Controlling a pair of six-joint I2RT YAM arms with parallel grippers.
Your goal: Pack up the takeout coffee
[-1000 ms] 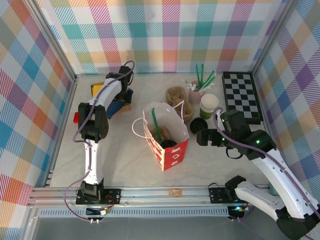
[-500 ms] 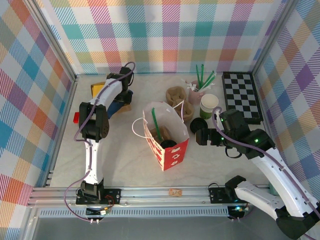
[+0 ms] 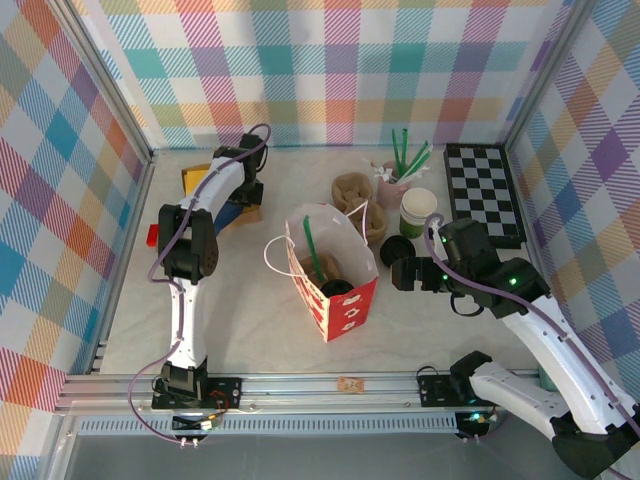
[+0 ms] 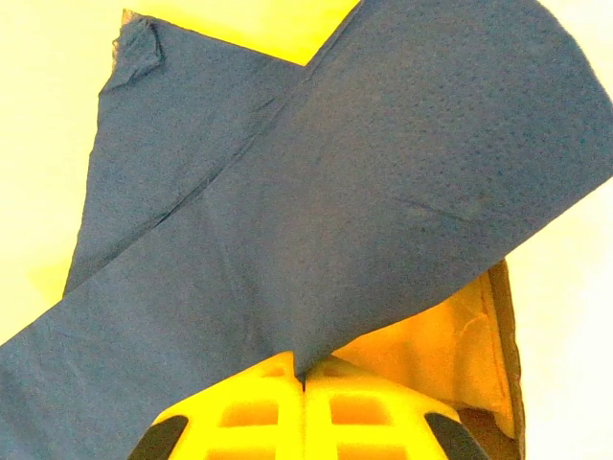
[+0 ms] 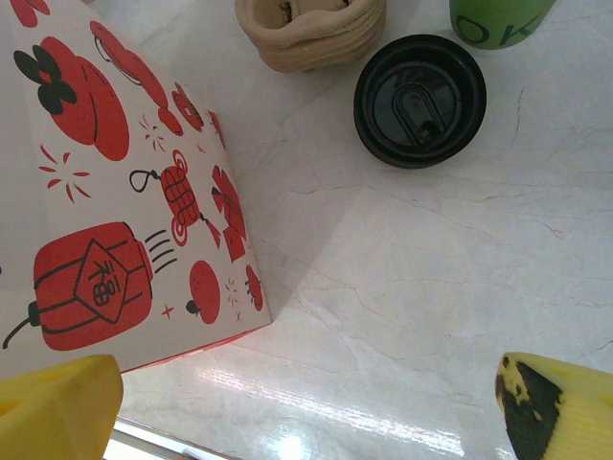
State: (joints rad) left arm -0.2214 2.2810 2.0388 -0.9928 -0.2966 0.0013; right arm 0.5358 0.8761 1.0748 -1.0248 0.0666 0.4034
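The left gripper (image 4: pixel 305 381) pinches a blue napkin (image 4: pixel 335 192), likely bound for the paper bag (image 3: pixel 350 306) where the lidded takeout coffee (image 3: pixel 336 288) seems to sit, while the right gripper (image 5: pixel 306 407) hangs spread apart nearby.

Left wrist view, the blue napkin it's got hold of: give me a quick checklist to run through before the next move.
1. Left gripper shut on the blue napkin, a fold pinched between its fingers: ok.
2. Right gripper open and holding nothing: ok.
3. Paper bag upright with its mouth open: ok.
4. Loose black lid flat on the table, apart from the bag: ok.
5. Takeout coffee already inside the bag: cannot tell; something dark sits in there.
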